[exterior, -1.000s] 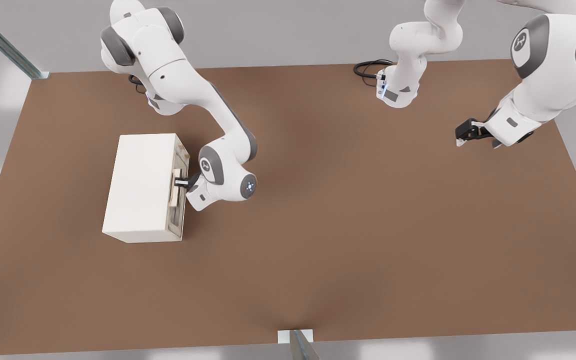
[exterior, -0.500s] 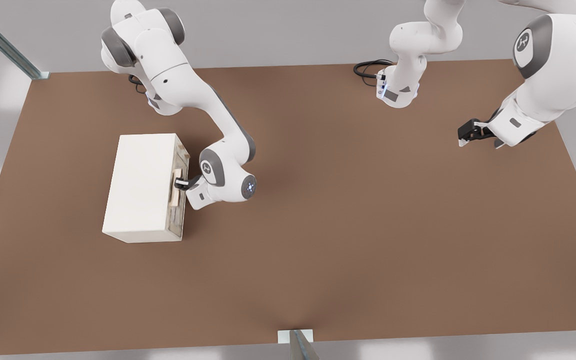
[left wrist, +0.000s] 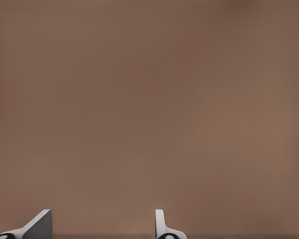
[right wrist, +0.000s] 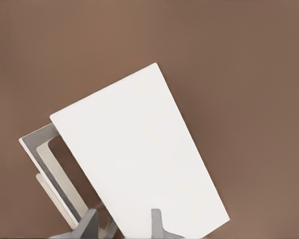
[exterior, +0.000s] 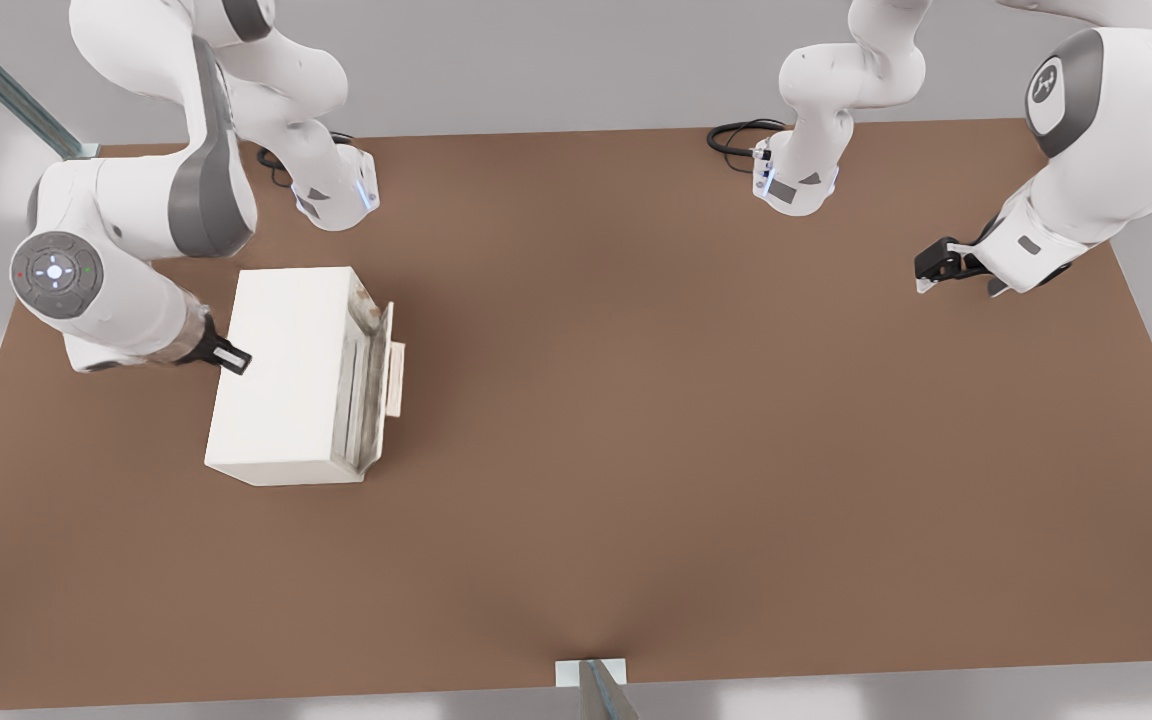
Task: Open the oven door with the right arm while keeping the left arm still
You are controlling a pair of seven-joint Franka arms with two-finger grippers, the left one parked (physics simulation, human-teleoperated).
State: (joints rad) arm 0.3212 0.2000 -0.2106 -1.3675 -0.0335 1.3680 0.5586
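The cream box oven [exterior: 281,375] lies at the front view's left. Its oven door [exterior: 374,385] stands partly open, tilted away from the box, with the tan bar handle [exterior: 395,378] on its outer face. The right arm [exterior: 126,260] has its gripper [exterior: 228,355] at the oven's opposite side, above the top's edge, far from the handle. In the right wrist view the gripper [right wrist: 122,226] is open and empty, hanging over the oven's plain top [right wrist: 139,154]; the door [right wrist: 47,159] and handle [right wrist: 52,199] show beside it.
The brown table [exterior: 686,430] carries only the oven. A black cable [exterior: 736,135] lies at the far edge by the other arm's base. A white bracket [exterior: 591,672] sits at the near edge, a metal post [exterior: 6,90] at the far left corner.
The gripper has let go of the handle and the arm has swung up and across to the oven's far side. The door, earlier nearly flat against the box, now stands ajar.
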